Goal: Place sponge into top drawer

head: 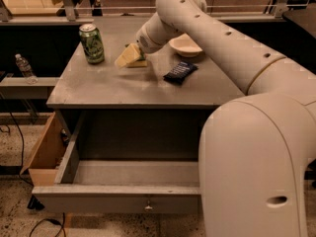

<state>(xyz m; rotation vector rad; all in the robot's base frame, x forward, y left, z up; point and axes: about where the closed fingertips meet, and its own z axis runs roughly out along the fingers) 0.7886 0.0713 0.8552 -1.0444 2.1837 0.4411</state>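
Observation:
My gripper (128, 57) is down on the grey table top (113, 90) at the back, just right of the green can (92, 43). The sponge (138, 61) shows as a bit of yellow foam with a dark green edge right at the gripper's tip, mostly hidden by it. The top drawer (113, 200) is pulled out wide below the table's front edge, with its small knob (148, 207) on the front. Its inside shows nothing in it, and my arm hides its right part.
A dark blue snack packet (180, 72) lies right of the gripper, with a white bowl (185, 45) behind it. A cardboard box stands open at the lower left. A water bottle (23, 67) stands on a side shelf at the left.

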